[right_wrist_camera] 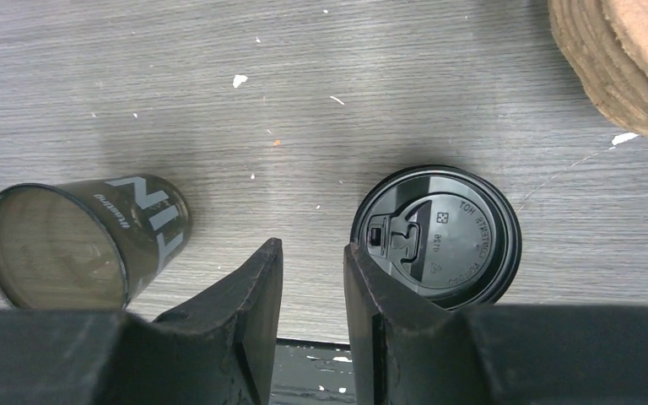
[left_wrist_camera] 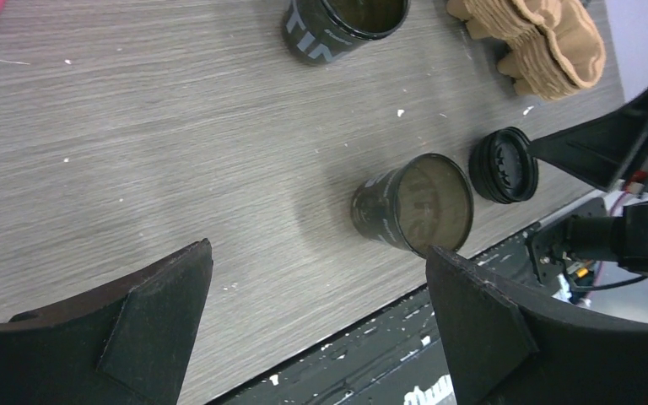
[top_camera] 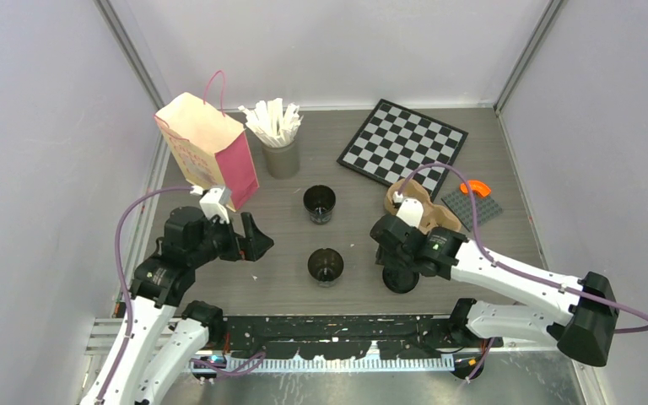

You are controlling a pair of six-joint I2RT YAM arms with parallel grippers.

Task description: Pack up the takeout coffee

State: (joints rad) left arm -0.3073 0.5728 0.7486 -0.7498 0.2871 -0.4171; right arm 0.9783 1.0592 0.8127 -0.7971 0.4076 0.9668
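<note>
Cups of black paper stand upright and open-mouthed near the middle of the grey wood-grain table point(top_camera: 359, 236): the small black far cup point(top_camera: 320, 202) and the small black near cup point(top_camera: 326, 265), one behind the other and apart. Each carries pale grey block lettering on its side and has a dull brownish inner wall. A stack of round black plastic lids point(right_wrist_camera: 436, 236) lies flat on the table, top side up, to the right of the near cup and apart from it, close to the table's front edge. The top one shows a raised rim, a moulded sip flap and small embossed marks.

The right tool point(right_wrist_camera: 310, 245) points down at the table between the near cup and the lids. Its fingers are closing, a narrow gap between them with only bare table in it. One finger overlaps the top lid's left edge in the wrist view; whether it touches cannot be told.

The left tool point(left_wrist_camera: 318, 253) is spread wide and grasps nothing. It sits over the left part of the table, facing the near cup.

A pink paper bag with cord handles point(top_camera: 211, 152) stands at the back left, a tall grey cup of white stirrer sticks point(top_camera: 280, 156) just beside it. A black-and-white chessboard point(top_camera: 402, 143) lies at the back right. A brown moulded-pulp carrier point(left_wrist_camera: 557, 46) sits behind the lids, and a grey studded plate point(top_camera: 472, 207) lies near it.
</note>
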